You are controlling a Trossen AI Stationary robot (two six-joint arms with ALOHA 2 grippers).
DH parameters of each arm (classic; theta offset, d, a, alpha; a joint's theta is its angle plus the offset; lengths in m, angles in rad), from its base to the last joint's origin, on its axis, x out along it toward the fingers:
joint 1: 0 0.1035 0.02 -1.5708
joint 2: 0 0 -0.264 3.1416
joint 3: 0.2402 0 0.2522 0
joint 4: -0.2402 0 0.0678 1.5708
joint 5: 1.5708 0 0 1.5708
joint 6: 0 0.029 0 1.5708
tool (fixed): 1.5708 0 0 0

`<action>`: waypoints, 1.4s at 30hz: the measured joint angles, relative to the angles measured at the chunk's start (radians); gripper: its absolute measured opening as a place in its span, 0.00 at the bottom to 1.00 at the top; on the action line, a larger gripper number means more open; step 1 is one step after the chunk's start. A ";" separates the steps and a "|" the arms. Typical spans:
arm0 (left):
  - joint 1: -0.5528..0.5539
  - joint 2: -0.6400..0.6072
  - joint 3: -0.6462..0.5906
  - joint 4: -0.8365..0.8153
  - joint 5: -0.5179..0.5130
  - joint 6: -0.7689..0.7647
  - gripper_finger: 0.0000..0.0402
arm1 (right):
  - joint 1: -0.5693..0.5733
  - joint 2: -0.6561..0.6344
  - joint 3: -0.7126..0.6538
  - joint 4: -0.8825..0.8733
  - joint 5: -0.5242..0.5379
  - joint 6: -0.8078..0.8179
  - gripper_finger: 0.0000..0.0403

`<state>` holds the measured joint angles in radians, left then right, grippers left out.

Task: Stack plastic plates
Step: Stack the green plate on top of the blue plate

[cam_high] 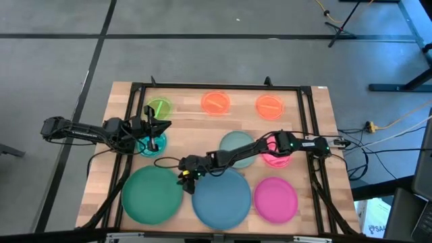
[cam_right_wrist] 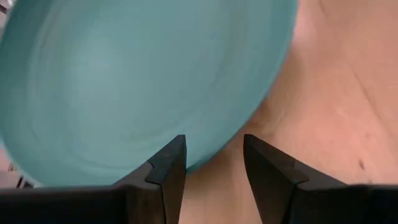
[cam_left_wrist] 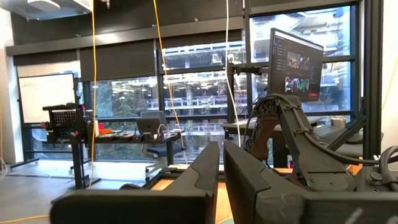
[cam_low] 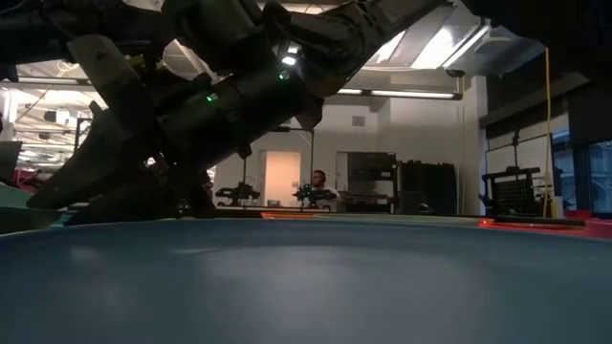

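Two open fingers of our right gripper (cam_high: 183,177) straddle the rim of the big green plate (cam_high: 152,196) at lower left; we push deeper before closing. Our left gripper (cam_high: 154,128) waits, nearly closed.

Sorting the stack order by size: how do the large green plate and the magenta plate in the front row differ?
The green plate is clearly wider than the magenta plate. The green one lies at the front left of the table, the magenta at the front right, with the blue plate between them. Both are round, lie flat and are not held by a gripper.
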<state>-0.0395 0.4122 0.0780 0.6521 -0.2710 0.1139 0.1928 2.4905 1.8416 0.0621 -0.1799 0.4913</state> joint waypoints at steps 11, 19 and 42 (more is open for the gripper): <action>0.000 0.000 0.000 0.000 -0.001 0.000 0.05 | 0.004 0.000 0.000 -0.001 0.042 -0.025 0.28; 0.000 0.000 0.000 0.000 -0.001 -0.001 0.05 | 0.003 0.000 0.000 0.012 0.101 -0.057 0.03; 0.000 0.000 0.000 -0.001 -0.001 -0.001 0.05 | -0.052 -0.010 0.038 -0.016 0.304 -0.345 0.02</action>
<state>-0.0399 0.4122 0.0780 0.6514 -0.2722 0.1127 0.1405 2.4805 1.8794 0.0463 0.1240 0.1464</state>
